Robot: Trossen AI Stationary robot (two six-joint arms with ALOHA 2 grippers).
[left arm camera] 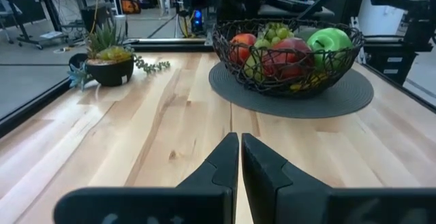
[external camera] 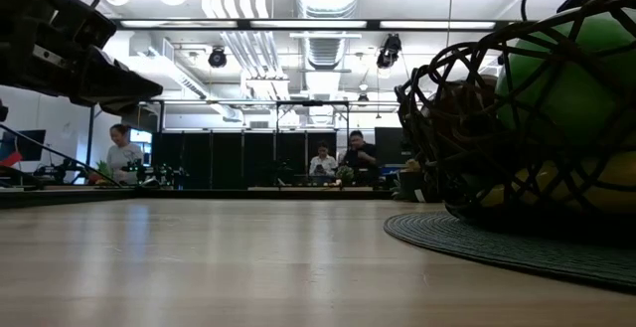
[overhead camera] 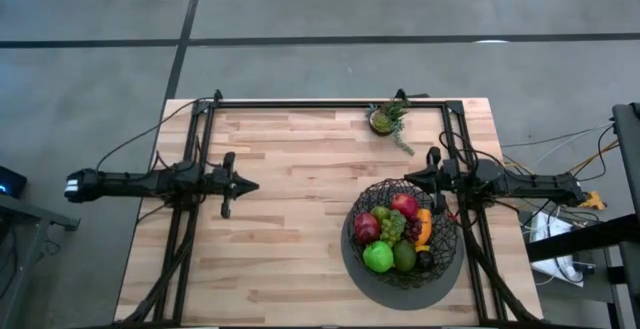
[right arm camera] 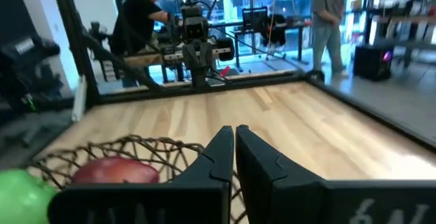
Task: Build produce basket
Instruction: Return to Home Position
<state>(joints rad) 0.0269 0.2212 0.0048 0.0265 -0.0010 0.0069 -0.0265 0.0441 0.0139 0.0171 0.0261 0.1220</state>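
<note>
The dark woven wire basket (overhead camera: pixel 404 231) stands on a flat round grey disc (overhead camera: pixel 352 261) at the table's near right. It holds the produce: red apples (overhead camera: pixel 404 205), a green apple (overhead camera: pixel 378 258), green grapes (overhead camera: pixel 391 225), an avocado (overhead camera: pixel 404 257) and an orange piece (overhead camera: pixel 425 227). The basket also shows in the left wrist view (left arm camera: pixel 286 47) and the low view (external camera: pixel 527 118). My left gripper (overhead camera: pixel 254 186) is shut and empty at the table's left middle. My right gripper (overhead camera: pixel 408 178) is shut and empty just beyond the basket's far rim.
A small potted green plant (overhead camera: pixel 386 118) stands at the table's far edge, right of centre. Black frame rails (overhead camera: pixel 330 103) run along the far edge and both sides. Bare wood lies between the two grippers. People stand in the room beyond the table.
</note>
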